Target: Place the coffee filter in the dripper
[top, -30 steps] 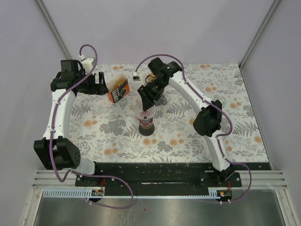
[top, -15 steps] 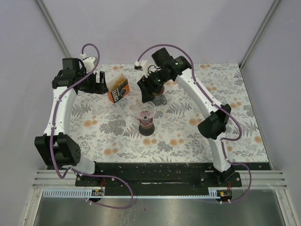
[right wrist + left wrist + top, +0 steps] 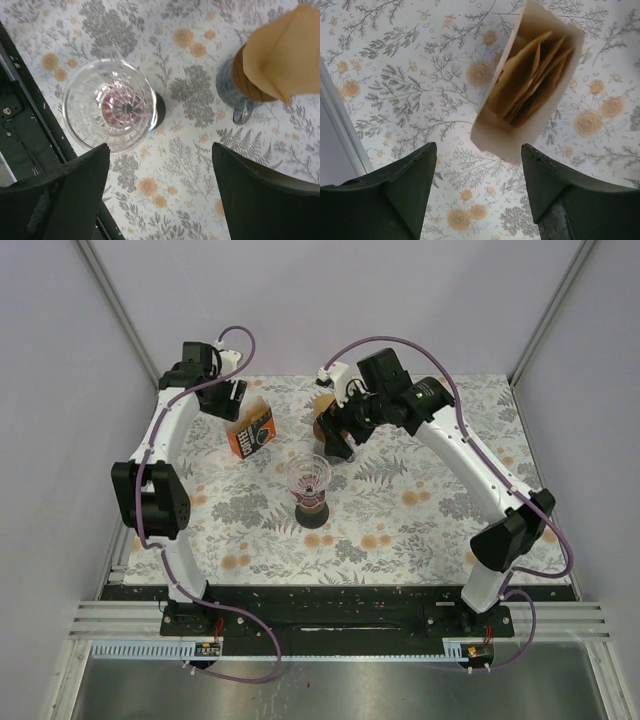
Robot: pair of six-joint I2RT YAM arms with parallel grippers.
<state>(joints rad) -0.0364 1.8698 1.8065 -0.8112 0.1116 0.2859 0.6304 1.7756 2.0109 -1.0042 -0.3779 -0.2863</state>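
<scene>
Left wrist view: my left gripper (image 3: 477, 152) is spread, the open box (image 3: 520, 135) of brown filters (image 3: 535, 75) just ahead. My right gripper (image 3: 160, 150), spread too, has the dripper (image 3: 107, 107) just ahead; a coffee filter (image 3: 280, 55) sits in a grey cup (image 3: 230, 87) farther ahead.

White-shelled left arm (image 3: 165, 430) and right arm (image 3: 470, 455), black joint blocks (image 3: 150, 502), looping purple cables (image 3: 375, 340), matte black fingers (image 3: 395, 195)

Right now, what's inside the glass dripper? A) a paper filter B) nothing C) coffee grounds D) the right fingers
B: the right wrist view looks straight down into the glass dripper and shows only its clear ribbed wall, with no paper in it.
</scene>
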